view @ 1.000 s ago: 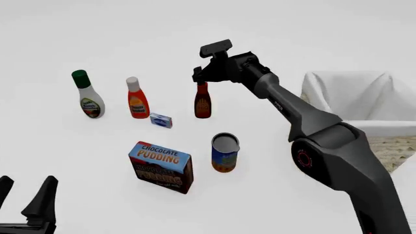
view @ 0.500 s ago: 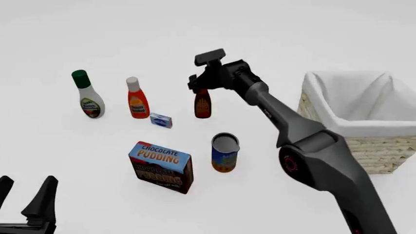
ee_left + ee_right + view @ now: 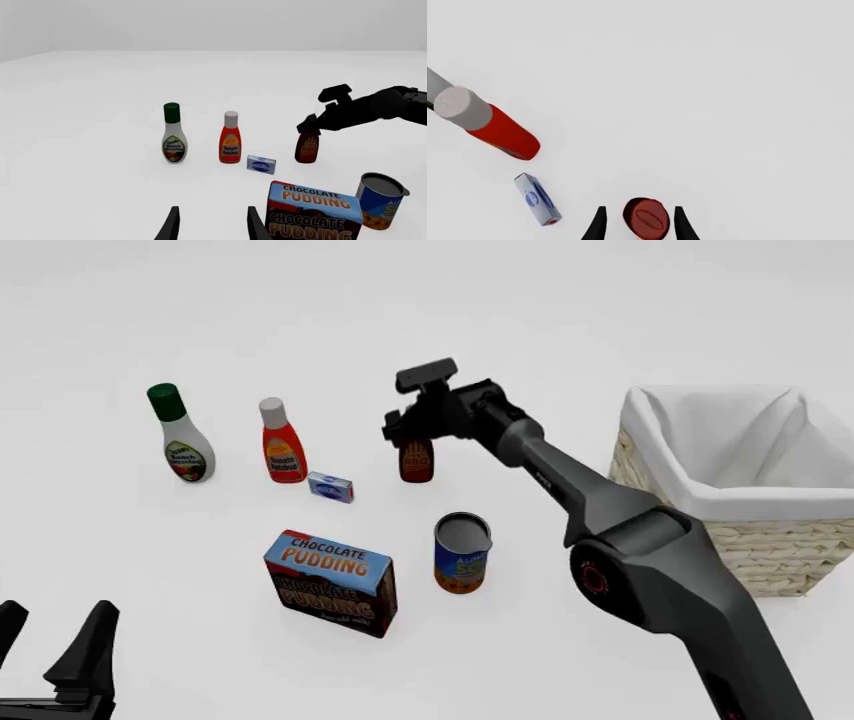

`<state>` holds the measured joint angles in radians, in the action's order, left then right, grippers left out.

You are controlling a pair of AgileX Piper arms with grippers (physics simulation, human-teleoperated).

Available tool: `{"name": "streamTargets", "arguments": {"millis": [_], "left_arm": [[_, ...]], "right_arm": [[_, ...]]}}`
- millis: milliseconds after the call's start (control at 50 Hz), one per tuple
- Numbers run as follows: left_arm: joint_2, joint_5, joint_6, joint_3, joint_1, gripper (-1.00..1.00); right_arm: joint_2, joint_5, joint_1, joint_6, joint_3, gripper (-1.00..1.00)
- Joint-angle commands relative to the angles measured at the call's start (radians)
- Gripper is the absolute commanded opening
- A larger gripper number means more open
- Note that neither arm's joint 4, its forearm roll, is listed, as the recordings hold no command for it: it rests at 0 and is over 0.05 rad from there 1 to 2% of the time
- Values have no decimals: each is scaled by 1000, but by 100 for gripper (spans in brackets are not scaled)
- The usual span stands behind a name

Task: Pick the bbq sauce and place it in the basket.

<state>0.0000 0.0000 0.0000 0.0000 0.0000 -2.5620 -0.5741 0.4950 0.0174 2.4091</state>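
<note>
While lowered over the bbq sauce (image 3: pixel 416 460), the right gripper (image 3: pixel 407 430) stands open, with one finger (image 3: pixel 598 225) on each side of the red cap and a narrow gap showing on both sides in the right wrist view. Not clear from the pictures if the fingers touch the bottle lower down; no grasp visible. Directly under the pincer, upright on the table (image 3: pixel 200 570), stands the bottle, between the fingertips.

To the left of the pincer: a small blue box (image 3: pixel 330 486), then the red ketchup bottle (image 3: pixel 280 445), then the white bottle with green cap (image 3: pixel 180 440). Nearer than the pincer: a tin can (image 3: pixel 462 552) and a chocolate pudding box (image 3: pixel 331 582). Well apart to the right of the pincer: the basket (image 3: pixel 787 540) with white lining.

Low at the near left, the left gripper (image 3: pixel 54 650), open and holding nothing.

Plain white table, plain pale surroundings, nothing more to make out.
</note>
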Motion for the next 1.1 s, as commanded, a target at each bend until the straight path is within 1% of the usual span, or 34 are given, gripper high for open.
{"name": "streamTargets", "arguments": {"millis": [20,80,100,180,460,780,880,940,1000,1100], "left_arm": [[0,0,0,0,0,100],[0,0,0,0,0,100],[0,0,0,0,0,100],[0,0,0,0,0,100],[0,0,0,0,0,100],[0,0,0,0,0,100],[0,0,0,0,0,100],[0,0,0,0,0,100],[0,0,0,0,0,100],[0,0,0,0,0,100]], "right_arm": [[12,28,4,-4,-57,100],[13,29,4,-6,-61,100],[15,30,5,-6,-64,-100],[26,36,1,5,-75,-100],[54,30,0,13,-85,-100],[174,3,-6,49,-117,-100],[222,18,-5,56,-165,-100],[268,40,-2,58,-222,-100],[284,43,-1,61,-236,-100],[353,54,-1,73,-294,-100]]}}
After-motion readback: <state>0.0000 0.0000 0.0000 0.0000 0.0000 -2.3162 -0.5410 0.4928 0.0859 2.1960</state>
